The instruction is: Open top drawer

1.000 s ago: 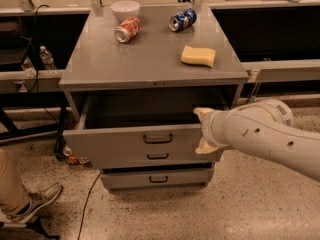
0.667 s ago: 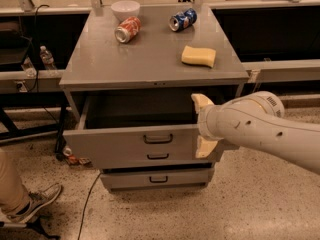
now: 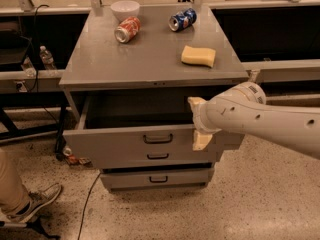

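Cabinet (image 3: 150, 59): top drawer (image 3: 115, 141), claw (image 3: 199, 121) at right

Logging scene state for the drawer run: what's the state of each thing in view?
top drawer: open
gripper: at its front rim, right end
middle drawer: cannot tell
bottom drawer: shut
red can: on its side
blue can: on its side
bowl: upright
sponge: flat

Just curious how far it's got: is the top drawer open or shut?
Open: the top drawer stands out from the cabinet, its inside showing. The gripper is at its front's right end in view.
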Robot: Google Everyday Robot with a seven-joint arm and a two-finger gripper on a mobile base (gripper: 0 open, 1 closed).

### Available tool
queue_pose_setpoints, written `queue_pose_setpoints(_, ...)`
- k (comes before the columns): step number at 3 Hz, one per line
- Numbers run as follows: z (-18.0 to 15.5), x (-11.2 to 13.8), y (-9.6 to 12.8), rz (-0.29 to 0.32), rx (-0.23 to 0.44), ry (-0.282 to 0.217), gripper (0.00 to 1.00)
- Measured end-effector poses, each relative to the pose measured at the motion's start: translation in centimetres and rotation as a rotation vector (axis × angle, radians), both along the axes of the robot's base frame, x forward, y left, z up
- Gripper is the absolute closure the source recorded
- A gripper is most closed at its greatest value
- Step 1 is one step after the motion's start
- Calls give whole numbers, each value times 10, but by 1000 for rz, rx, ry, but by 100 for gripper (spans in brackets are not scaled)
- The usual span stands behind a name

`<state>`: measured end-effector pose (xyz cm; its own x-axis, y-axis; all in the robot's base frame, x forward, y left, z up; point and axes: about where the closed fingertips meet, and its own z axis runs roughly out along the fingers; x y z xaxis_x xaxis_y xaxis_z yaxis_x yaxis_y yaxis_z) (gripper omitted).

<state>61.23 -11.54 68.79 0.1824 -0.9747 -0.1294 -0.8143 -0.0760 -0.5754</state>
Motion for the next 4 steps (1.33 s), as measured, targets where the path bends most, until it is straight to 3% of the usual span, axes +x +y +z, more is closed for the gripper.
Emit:
queue_pose_setpoints(1,-7,3,-6,-12,-1,19,43)
queue_pose_setpoints(2,-4,-8,-13,-27,-3,15,67)
queue_pose_setpoints(3,0,-34,-21,-56,-8,23,98)
queue_pose_setpoints(4,0,-35,-21,-57,-8,23,100)
